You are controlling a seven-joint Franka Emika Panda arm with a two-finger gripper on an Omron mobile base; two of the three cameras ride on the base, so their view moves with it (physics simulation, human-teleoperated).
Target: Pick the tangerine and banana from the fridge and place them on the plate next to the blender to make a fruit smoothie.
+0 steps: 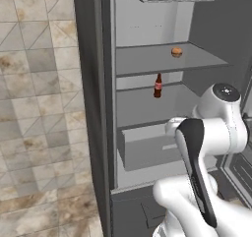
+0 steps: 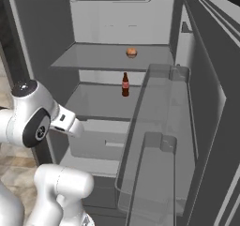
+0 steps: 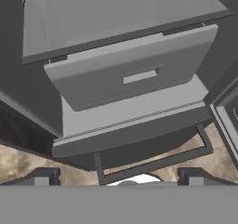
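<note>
The fridge [image 1: 91,108] stands open, its interior pale grey. The tangerine [image 1: 176,52] [image 2: 131,53] rests toward the back of the upper shelf. In the hand view my gripper [image 3: 118,177] is open, its two dark fingertips [image 3: 42,176] far apart with nothing between them. It looks down at the light grey drawer [image 3: 135,74] at the fridge's bottom, well below the tangerine's shelf. The banana, the plate and the blender are out of view.
A dark red-labelled bottle [image 1: 158,86] [image 2: 125,85] stands upright on the middle shelf, below the tangerine. The open fridge door with clear bins [image 2: 154,140] stands on the right. A tiled wall [image 1: 34,108] lies left of the fridge.
</note>
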